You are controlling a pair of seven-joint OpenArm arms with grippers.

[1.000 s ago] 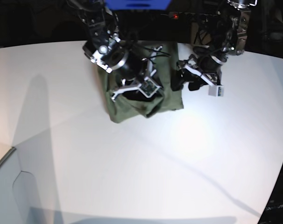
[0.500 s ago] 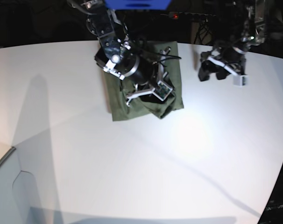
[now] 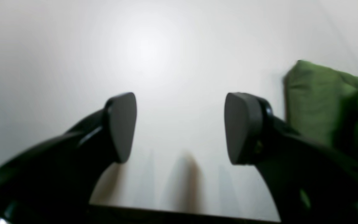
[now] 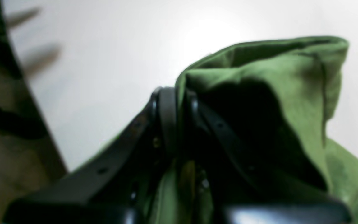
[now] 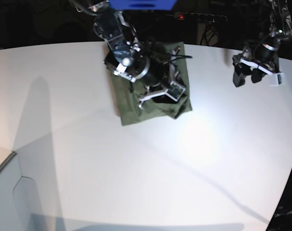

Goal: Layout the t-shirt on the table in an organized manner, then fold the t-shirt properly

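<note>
The right gripper (image 4: 176, 93) pinches a raised fold of the t-shirt (image 4: 300, 90) between its fingertips, the cloth running up between them and arching over to one side. The left gripper (image 3: 180, 127) is spread wide with nothing between its fingers, over the bare white surface of the table (image 3: 179, 62); part of the t-shirt shows just beyond one finger in its wrist view.

In the base view the t-shirt lies toward the far edge of the table, bunched and partly hidden under the right arm (image 5: 122, 48). The left arm (image 5: 273, 29) is well apart from it, near the far edge on that view's right. Open tabletop spreads on both sides of the t-shirt and widely on its near side.

There are one green t-shirt, one table and two arms. No writing can be read.
</note>
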